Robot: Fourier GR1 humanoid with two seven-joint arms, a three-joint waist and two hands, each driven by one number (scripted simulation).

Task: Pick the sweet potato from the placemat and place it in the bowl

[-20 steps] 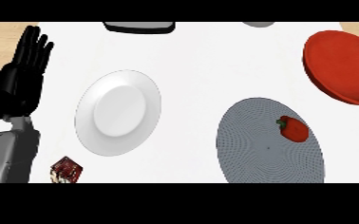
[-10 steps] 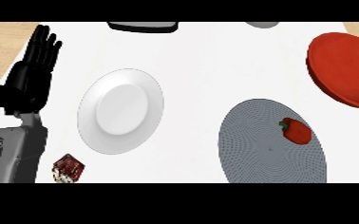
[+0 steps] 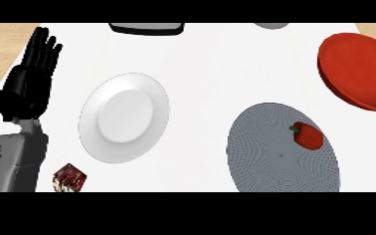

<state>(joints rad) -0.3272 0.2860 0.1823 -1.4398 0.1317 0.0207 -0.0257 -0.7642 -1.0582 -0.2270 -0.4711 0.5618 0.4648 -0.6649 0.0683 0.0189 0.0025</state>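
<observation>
**Counter stock, left to right: nothing in view lifted**

1. Left hand (image 3: pixel 28 87): black, at the view's left edge above its grey forearm (image 3: pixel 18 162). Fingers straight and pointing up, holding nothing, at rest. It stands where it did a second ago, give or take a slight drift.
2. Small dark red-and-white packet (image 3: pixel 70 177): at the lower edge, just beside the forearm, unmoved.
3. White plate (image 3: pixel 125 117): round, bare, flat on the white counter (image 3: pixel 213 69).
4. Dark tray (image 3: pixel 147 28): only its near rim shows at the top edge.
5. Grey round placemat (image 3: pixel 268 162): finely ribbed, partly cut off at the bottom.
6. Grey object (image 3: pixel 272 25): a sliver at the top edge, too little showing to name.
7. Red vegetable (image 3: pixel 308 137): not the task's item, lying on the placemat's right part. With its green stem it looks more like a pepper than a sweet potato. Same spot as before.
8. Red bowl (image 3: pixel 352 69): cut by the right edge, near the placemat but apart from it, nothing seen in it.

Right hand: not in view.

Assessment: no item has changed place over the last second, but the sweet potato is not in view, so how far the pick has got can't be seen.
</observation>
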